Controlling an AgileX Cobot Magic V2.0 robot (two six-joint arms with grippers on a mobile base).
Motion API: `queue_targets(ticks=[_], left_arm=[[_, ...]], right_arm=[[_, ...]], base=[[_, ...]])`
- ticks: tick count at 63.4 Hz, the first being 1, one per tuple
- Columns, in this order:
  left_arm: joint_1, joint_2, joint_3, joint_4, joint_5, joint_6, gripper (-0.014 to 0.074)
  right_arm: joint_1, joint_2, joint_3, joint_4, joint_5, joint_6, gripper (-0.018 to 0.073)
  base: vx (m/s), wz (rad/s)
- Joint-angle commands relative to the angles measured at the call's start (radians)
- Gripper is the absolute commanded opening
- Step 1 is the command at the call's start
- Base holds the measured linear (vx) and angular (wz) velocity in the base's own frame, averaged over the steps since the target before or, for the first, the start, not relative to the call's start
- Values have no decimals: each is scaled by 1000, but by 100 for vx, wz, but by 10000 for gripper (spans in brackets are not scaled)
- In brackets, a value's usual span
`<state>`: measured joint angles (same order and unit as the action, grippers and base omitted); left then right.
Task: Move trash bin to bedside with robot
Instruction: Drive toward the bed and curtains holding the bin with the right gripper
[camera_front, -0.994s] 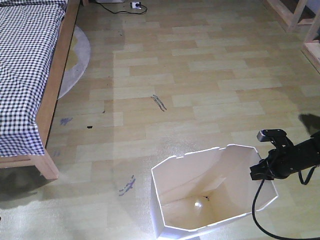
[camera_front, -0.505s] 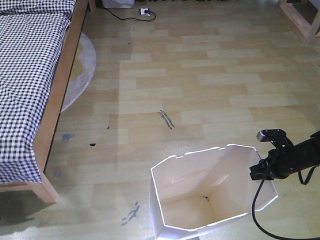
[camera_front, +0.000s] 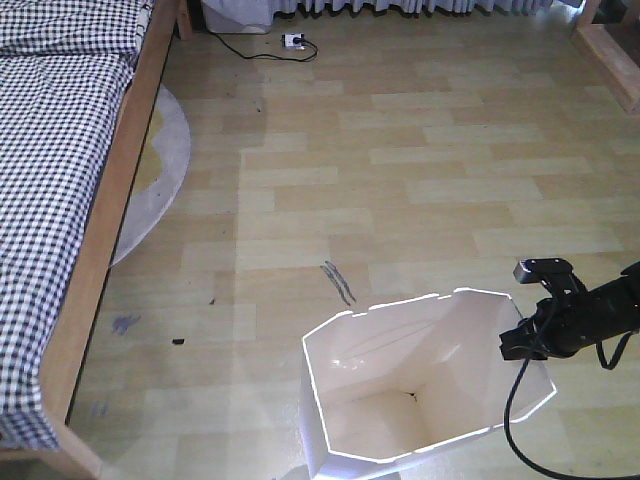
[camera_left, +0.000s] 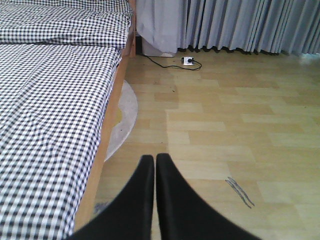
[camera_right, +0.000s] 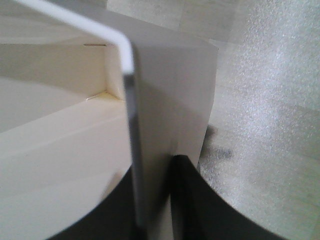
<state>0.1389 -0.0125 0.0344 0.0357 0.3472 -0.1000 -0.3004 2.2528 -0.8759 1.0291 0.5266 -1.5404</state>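
The right gripper (camera_front: 515, 341) has the trash bin (camera_front: 368, 352) by the rim at its 3 o'clock side. In the wrist view the right gripper (camera_right: 152, 172) pinches the thin white wall, one finger inside and one outside. The bin stands upright on the wooden floor (camera_front: 430, 170) at about 6 o'clock in the front view. The bed (camera_front: 60, 150), with its checked cover, runs along 9 to 10 o'clock, well apart from the bin.

The left gripper (camera_left: 154, 160) hangs in the air with its jaws pressed together on nothing, facing the bedside.

I'd judge the carry is mid-way. One pinch on a thin wall looks weak, so the base should drive slowly toward 12 o'clock. That way the bin slides flat rather than tipping or twisting out of the hold. Steer short of the round rug (camera_front: 165, 150), since its edge could catch the bin's base.

The bin looks empty, save a tiny dark speck (camera_front: 412, 398) on the bottom.
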Motion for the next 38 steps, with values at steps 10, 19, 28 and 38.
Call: queue_targets(ticks=[10, 19, 28, 38], left_arm=[[-3, -14, 3, -2, -66, -4, -6], [-3, -14, 3, -2, -66, -4, -6], [-3, -14, 3, -2, -66, -4, -6], [-3, -14, 3, -2, -66, -4, -6]], right_arm=[[-5, -73, -11, 55, 177, 5, -5], [-5, -73, -11, 55, 177, 5, -5], [-5, -73, -11, 55, 177, 5, -5], [-5, -73, -11, 55, 177, 5, -5]], base=[[38, -2], [38, -2], [37, -2], [36, -1]])
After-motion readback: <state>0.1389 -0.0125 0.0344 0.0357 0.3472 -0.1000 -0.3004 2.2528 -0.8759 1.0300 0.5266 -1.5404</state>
